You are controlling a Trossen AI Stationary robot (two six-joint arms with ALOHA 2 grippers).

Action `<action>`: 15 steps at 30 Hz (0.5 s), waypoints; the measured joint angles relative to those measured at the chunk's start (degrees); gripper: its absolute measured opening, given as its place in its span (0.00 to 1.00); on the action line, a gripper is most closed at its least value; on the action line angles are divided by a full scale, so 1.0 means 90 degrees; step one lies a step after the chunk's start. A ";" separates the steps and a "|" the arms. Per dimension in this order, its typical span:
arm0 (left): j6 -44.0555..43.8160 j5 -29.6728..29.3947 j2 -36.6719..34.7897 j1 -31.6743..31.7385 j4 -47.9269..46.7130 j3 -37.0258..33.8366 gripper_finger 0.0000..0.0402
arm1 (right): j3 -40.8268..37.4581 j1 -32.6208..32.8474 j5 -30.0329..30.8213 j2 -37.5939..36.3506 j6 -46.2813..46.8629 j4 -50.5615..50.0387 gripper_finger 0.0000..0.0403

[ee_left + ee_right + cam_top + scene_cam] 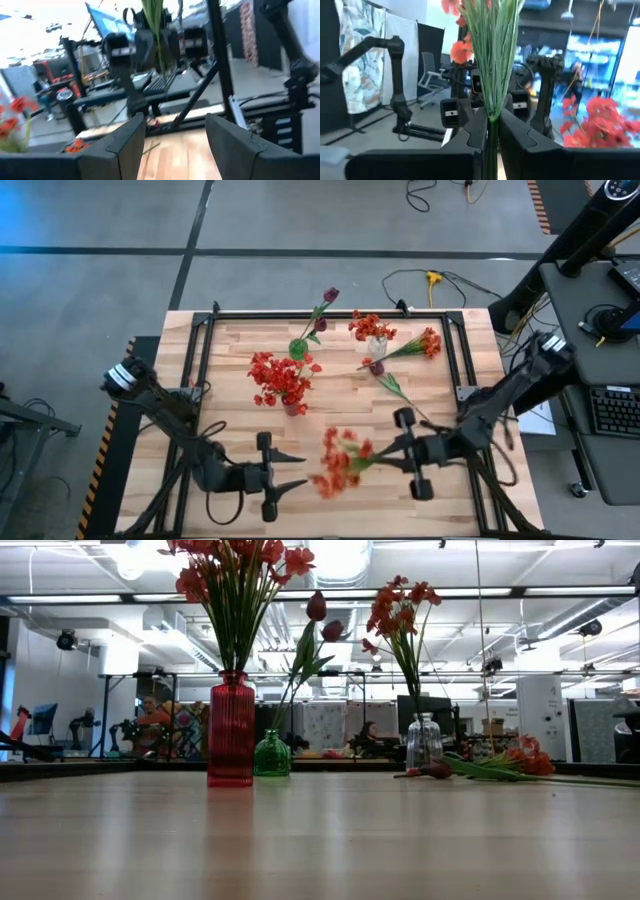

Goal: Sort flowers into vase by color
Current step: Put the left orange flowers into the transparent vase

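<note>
**Red stem in transit**

Red flower bunch (338,463) hangs near tabletop's front edge, right gripper (403,450) clamped on its stem. Left gripper (285,473) waits beside it, fingers apart. Next, I judge: bring to left gripper, hand over.

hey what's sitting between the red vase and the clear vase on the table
The green vase with purple buds stands between the red vase and the clear vase in the low view; the high view shows it set farther back.

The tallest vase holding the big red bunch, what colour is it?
Red vase, ribbed glass; clearest in the low view.
</note>
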 joint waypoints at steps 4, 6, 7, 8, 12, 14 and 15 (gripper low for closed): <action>0.0315 0.0525 0.0245 0.0187 0.0654 0.0030 0.51 | -0.0003 -0.0138 -0.0130 0.0907 -0.0780 0.1319 0.07; 0.0520 0.0543 0.0392 0.0252 0.0919 0.0125 0.53 | -0.0006 -0.0218 -0.0303 0.1348 -0.1127 0.2030 0.07; 0.0648 0.0543 0.0449 0.0275 0.1014 0.0181 0.54 | -0.0006 -0.0266 -0.0444 0.1551 -0.1231 0.2404 0.07; 0.0795 0.0546 0.0517 0.0286 0.1060 0.0248 0.54 | -0.0004 -0.0313 -0.0523 0.1733 -0.1323 0.2713 0.07; 0.1153 0.0613 0.0797 0.0316 0.1055 0.0601 0.56 | 0.0011 -0.0556 -0.0585 0.2257 -0.1369 0.3520 0.07; 0.1310 0.0579 0.0907 0.0325 0.1068 0.0809 0.57 | 0.0013 -0.0674 -0.0635 0.2420 -0.1312 0.3625 0.07; 0.1370 0.0507 0.0945 0.0322 0.1073 0.0893 0.57 | 0.0012 -0.0740 -0.0784 0.2497 -0.1285 0.3675 0.07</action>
